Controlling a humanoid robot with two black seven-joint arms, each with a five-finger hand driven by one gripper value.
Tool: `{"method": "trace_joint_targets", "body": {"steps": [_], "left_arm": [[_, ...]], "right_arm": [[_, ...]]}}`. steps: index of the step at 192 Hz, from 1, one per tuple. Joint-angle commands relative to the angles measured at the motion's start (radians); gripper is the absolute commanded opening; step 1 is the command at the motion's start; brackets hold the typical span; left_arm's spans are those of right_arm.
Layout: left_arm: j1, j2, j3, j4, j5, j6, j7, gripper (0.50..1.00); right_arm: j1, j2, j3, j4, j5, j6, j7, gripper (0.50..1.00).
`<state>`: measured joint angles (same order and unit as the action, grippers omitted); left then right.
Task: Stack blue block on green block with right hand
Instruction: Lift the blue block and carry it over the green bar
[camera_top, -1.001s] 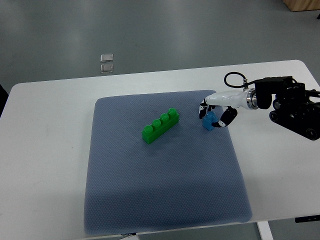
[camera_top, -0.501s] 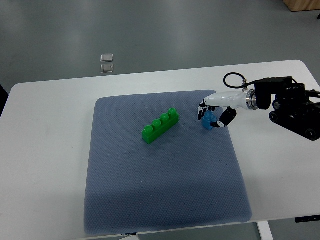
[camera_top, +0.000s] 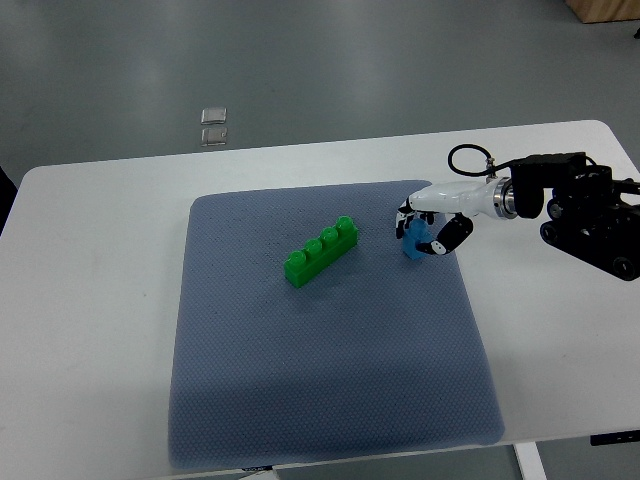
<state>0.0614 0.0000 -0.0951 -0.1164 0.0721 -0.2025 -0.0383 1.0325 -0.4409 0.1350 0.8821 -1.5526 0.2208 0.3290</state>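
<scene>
Top view: right hand (camera_top: 428, 226) clasps the small blue block (camera_top: 415, 241) by its sides, right of the green block (camera_top: 321, 251) on the mat (camera_top: 330, 400). Rigid, light, smooth plastic, likely slippery.

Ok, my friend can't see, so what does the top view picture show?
A white robot right hand is curled around a small blue block on a gray-blue mat. A long green block lies apart on the mat, to the picture's left. The mat covers a white table.
</scene>
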Motion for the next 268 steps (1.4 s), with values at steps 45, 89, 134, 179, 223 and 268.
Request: {"method": "trace_joint_targets", "body": {"steps": [45,89,134,179,223,268], "left_arm": [[0.000,0.000,0.000,0.000,0.000,0.000,0.000,1.000],[0.000,0.000,0.000,0.000,0.000,0.000,0.000,1.000],[0.000,0.000,0.000,0.001,0.000,0.000,0.000,1.000],[0.000,0.000,0.000,0.001,0.000,0.000,0.000,1.000],[0.000,0.000,0.000,0.000,0.000,0.000,0.000,1.000],[0.000,0.000,0.000,0.000,0.000,0.000,0.000,1.000]], "right_arm": [[0.021,0.004,0.020,0.000,0.000,-0.121,0.067,0.552],[0.049,0.022,0.018,-0.002,-0.001,-0.201,0.107,0.552],[0.057,0.080,0.002,0.000,-0.043,-0.268,0.114,0.552],[0.100,0.123,-0.017,0.001,-0.084,-0.284,0.154,0.552],[0.121,0.162,-0.069,0.001,-0.104,-0.284,0.156,0.552],[0.120,0.169,-0.094,-0.003,-0.129,-0.284,0.156,0.552]]}}
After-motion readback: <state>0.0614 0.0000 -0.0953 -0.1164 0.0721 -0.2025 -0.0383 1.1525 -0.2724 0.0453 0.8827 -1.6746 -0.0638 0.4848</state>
